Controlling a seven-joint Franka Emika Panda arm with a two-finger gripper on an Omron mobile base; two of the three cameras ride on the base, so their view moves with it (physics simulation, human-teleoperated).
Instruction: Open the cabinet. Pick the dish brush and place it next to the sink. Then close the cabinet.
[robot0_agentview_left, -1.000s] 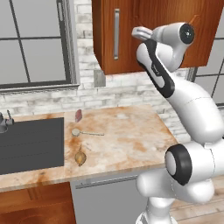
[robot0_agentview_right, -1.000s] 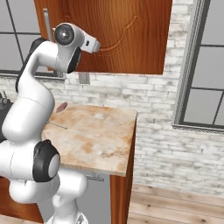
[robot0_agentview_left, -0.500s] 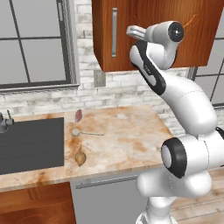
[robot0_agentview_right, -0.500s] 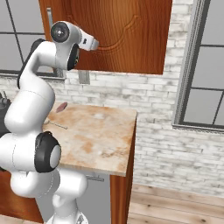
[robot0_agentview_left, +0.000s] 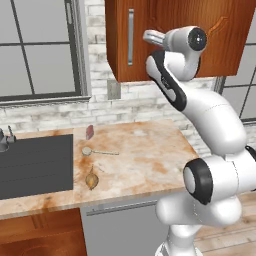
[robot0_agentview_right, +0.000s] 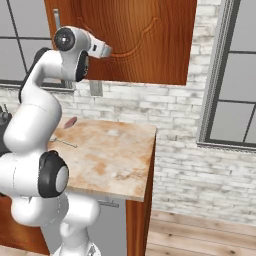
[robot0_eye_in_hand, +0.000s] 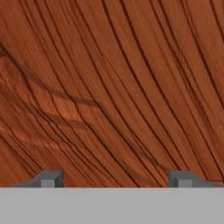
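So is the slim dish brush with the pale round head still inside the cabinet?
No, the dish brush lies on the beige marble counter, beside the dark grey sink.

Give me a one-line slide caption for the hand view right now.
Open gripper, fingers apart, facing the reddish-brown door of the cabinet at close range.

Dish brush (robot0_agentview_left: 88, 151) on counter (robot0_agentview_left: 145, 155) — right of sink (robot0_agentview_left: 35, 165).

wall: whitish brick (robot0_agentview_right: 190, 125) | windows: dark-framed (robot0_agentview_left: 40, 50) | counter: beige marble (robot0_agentview_left: 140, 160) | floor: wood planks (robot0_agentview_right: 200, 235)
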